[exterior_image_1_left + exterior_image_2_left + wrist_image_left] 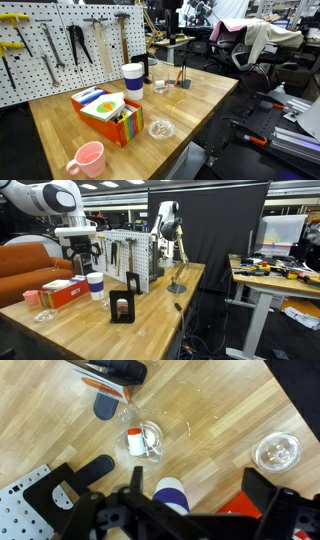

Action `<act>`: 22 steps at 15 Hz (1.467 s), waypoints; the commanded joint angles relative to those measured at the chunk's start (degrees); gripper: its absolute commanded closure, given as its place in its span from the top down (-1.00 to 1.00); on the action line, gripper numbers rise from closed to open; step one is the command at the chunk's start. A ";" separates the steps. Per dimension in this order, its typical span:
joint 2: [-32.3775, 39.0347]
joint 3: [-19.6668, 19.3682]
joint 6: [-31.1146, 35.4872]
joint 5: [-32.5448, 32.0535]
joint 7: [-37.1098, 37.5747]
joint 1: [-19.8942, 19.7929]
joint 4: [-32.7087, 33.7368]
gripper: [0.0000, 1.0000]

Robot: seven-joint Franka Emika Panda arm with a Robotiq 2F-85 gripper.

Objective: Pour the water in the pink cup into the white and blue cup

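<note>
The tool (80, 252) hangs released, jaws wide and holding nothing, above the middle of the worktop (200, 100). The wrist view looks down on the white and blue cup (172, 495). The pink cup (88, 158) stands well apart from it, near the worktop corner closest to the camera in an exterior view, and does not appear in the wrist view.

The likeliest slip is closing on the tall cup below the tool instead of the pink one. The pink cup sits close to the worktop edge, so a glancing approach could push it off or slop its water; whether it holds water I cannot tell. The red box (105, 112) lies between the cups, so a low carry could clip it. A knock at the tall cup's rim while pouring could topple it.

Counted: one pink cup, one white and blue cup, two clear glass dishes (161, 129) (161, 87), one red box.
</note>
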 commanded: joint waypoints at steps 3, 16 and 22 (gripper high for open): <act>1.39 3.00 0.06 -0.68 2.42 0.35 0.96 1.00; 2.81 11.17 -0.25 -0.04 3.32 6.01 1.90 1.00; 6.57 13.07 2.16 -2.61 4.31 7.68 4.20 1.00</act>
